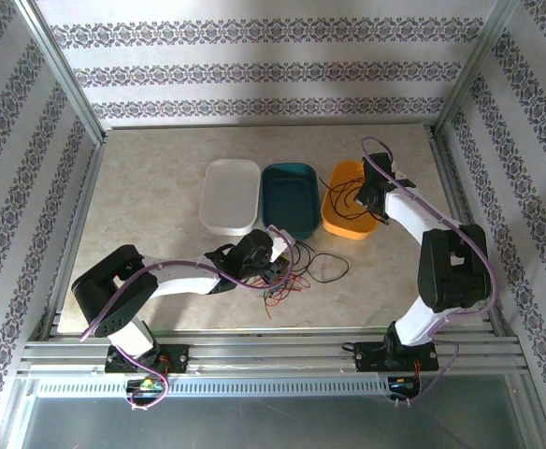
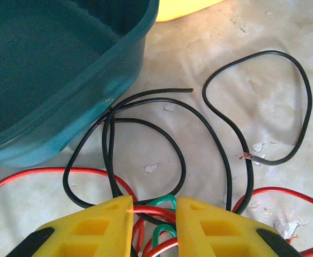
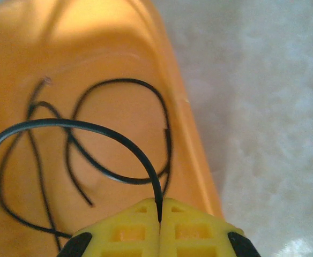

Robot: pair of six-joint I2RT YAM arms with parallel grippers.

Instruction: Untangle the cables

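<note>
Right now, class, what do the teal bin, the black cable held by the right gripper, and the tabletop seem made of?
Teal bin: probably moulded plastic, smooth, faint sheen, rounded rim. Black cable in the right gripper: likely plastic-sheathed wire; it curves springily, slightly glossy. Tabletop: marble-patterned, matte, chipped white spots; perhaps laminate.

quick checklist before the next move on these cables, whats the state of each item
1. right end effector shut on a black cable: ok
2. that cable over the orange bin: ok
3. left end effector open around the red cable and green cable: ok
4. table pile untangled: not ok; red, green and black strands cross
5. held cable free of the loose black cables lying in the bin: cannot tell
</note>
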